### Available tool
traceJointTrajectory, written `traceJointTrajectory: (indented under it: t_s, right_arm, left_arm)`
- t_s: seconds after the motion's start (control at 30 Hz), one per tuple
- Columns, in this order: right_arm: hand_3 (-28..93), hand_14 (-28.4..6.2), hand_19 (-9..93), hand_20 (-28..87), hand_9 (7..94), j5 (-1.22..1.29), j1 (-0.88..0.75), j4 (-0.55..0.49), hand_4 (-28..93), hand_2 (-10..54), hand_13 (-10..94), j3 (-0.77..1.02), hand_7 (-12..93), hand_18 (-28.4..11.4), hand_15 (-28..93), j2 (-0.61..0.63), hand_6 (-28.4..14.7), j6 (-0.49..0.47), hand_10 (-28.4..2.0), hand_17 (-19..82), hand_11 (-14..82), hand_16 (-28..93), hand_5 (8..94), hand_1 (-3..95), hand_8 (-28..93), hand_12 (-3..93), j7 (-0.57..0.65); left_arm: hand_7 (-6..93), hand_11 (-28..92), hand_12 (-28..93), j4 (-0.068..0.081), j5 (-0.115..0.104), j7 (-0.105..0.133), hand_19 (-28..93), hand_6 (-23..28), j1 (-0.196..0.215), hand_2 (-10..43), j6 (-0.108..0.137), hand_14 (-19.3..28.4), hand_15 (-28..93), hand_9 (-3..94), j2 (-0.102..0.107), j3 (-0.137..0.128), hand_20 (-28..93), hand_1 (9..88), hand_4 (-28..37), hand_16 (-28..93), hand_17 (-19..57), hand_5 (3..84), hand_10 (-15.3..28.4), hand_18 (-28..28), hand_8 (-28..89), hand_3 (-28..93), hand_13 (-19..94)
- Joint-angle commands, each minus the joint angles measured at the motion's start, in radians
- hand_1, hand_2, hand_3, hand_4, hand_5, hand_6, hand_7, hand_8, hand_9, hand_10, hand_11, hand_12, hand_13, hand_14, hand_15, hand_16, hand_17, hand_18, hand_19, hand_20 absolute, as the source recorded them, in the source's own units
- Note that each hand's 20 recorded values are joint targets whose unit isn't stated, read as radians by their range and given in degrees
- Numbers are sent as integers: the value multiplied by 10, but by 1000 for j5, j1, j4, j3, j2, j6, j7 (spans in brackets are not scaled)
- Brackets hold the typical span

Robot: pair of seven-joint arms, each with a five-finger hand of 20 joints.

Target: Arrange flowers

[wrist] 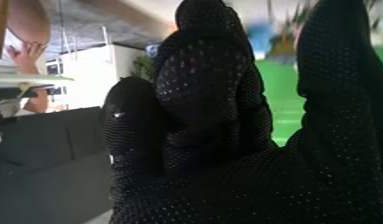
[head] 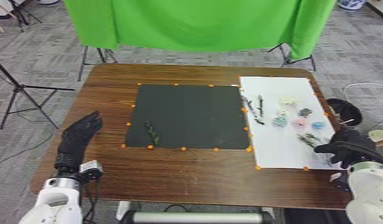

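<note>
In the head view a black sheet (head: 189, 115) lies mid-table with one green sprig (head: 152, 133) near its lower left. The white sheet (head: 281, 150) to its right holds several flower heads, among them a cream one (head: 288, 101), a pink one (head: 299, 122) and a blue one (head: 318, 125), plus dark stems (head: 258, 107) and a green sprig (head: 307, 140). My right hand (head: 349, 146) is over that sheet's lower right edge, close to the sprig. The right hand (wrist: 214, 150) has curled fingers in the right wrist view. My left hand (head: 77, 137) is over the table's left side, fingers straight.
Orange dots (head: 184, 148) line the sheets' edges. A dark bin (head: 345, 111) stands off the table's right side. A green cloth (head: 201, 25) hangs behind the table, and a black tripod (head: 21, 87) stands at the left.
</note>
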Motion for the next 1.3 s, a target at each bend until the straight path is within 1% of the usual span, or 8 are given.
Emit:
traceJointTrajectory:
  t_s: [0.03,0.07,0.17,0.47,0.6,0.87,1.0,1.3]
  right_arm:
    - [627,-27,916,311,884,-4,56,54,-129,-95,937,-70,283,-77,491,29,-46,17,-128,691,294,272,673,440,126,235,21]
    - [592,-24,910,311,891,-9,65,58,-128,-95,937,-79,284,-74,498,30,-42,35,-126,698,296,265,678,494,195,235,24]
    - [606,-22,894,329,918,-4,66,42,-131,-89,937,-59,314,-70,535,24,-33,36,-116,721,315,237,708,558,223,243,25]
    - [640,-14,891,347,936,49,80,-105,-106,-87,937,52,405,-63,591,19,-50,15,-103,750,357,199,713,565,169,232,0]
    - [641,-12,889,347,937,81,168,-158,-100,-89,937,7,413,-58,594,24,-52,20,-103,754,358,196,713,566,164,230,-23]
    - [645,-11,888,347,937,124,591,-169,-84,-94,937,-422,417,-55,597,-22,-55,3,-103,757,360,193,717,563,160,229,-72]
    - [645,-11,888,348,937,141,782,-122,-80,-95,937,-649,418,-54,599,-97,-55,-25,-103,758,361,191,718,561,163,228,-84]
    - [645,-11,886,348,937,210,1010,-2,-77,-95,937,-944,417,-52,599,-267,-55,-40,-102,760,361,190,719,557,162,227,-87]
  left_arm:
    - [115,157,107,-5,3,-3,20,32,19,-94,-13,139,95,413,-12,8,167,250,-247,-6,81,446,126,87,-69,714,339]
    - [115,157,107,-3,2,-2,20,32,17,-93,-14,139,95,413,-11,10,167,251,-247,-6,81,446,126,87,-69,714,339]
    - [116,156,106,-3,3,0,21,31,17,-93,-14,139,95,413,-10,11,167,251,-246,-6,81,446,126,86,-69,714,339]
    - [115,156,106,-2,-1,0,21,31,15,-93,-18,140,95,413,-3,8,167,250,-246,-6,81,446,126,87,-69,715,339]
    - [115,156,107,-5,1,-3,20,31,20,-93,-21,140,94,413,-3,7,167,250,-246,-6,81,446,126,87,-69,715,339]
    - [113,155,106,-13,-1,-8,20,32,29,-95,-24,139,95,413,2,-2,166,248,-246,-6,81,445,126,87,-69,718,339]
    - [113,155,107,-8,3,-16,20,31,12,-95,-38,139,95,412,7,6,166,249,-247,-6,81,445,126,87,-68,717,339]
    - [111,153,107,-5,6,-26,20,32,6,-95,-51,139,95,412,12,6,165,248,-247,-6,79,444,125,88,-67,718,338]
